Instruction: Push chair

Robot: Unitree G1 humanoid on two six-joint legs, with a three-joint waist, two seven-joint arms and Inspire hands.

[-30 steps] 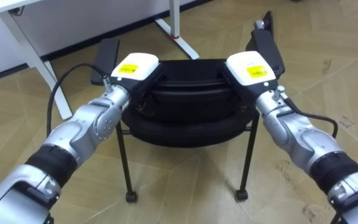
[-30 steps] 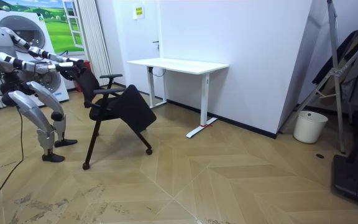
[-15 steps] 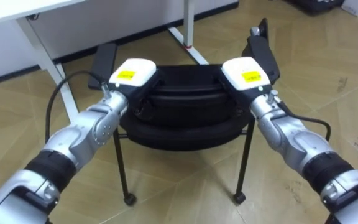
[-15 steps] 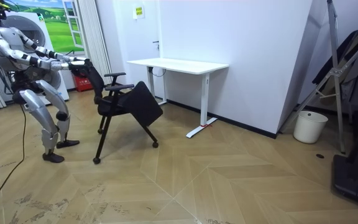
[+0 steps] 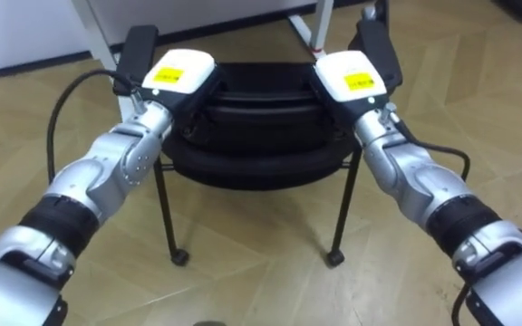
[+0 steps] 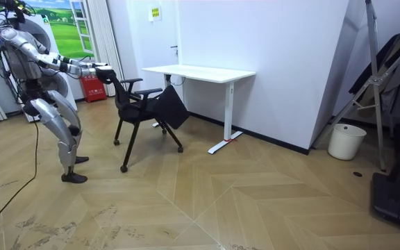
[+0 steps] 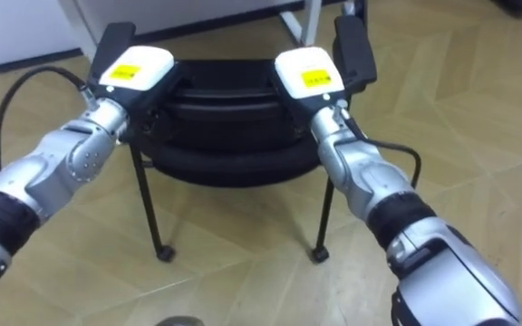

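Black chair (image 5: pixel 256 136), white tabletop (image 6: pixel 200 71), light-brown wood floor (image 5: pixel 243 285) w/ chevron pattern, left hand (image 5: pixel 181 72) & right hand (image 5: pixel 350 77) white on back w/ yellow label

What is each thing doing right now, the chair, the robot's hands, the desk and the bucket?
chair: upright on its wheels, close to the desk.
left hand: on the left of the chair's backrest top.
right hand: on the right of the backrest top.
desk: standing, top level.
bucket: upright, far from the chair.

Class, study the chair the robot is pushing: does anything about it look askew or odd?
Yes: in the room view the folding writing tablet of the chair slopes steeply down toward the white desk instead of lying level. Nothing looks spilled or broken.
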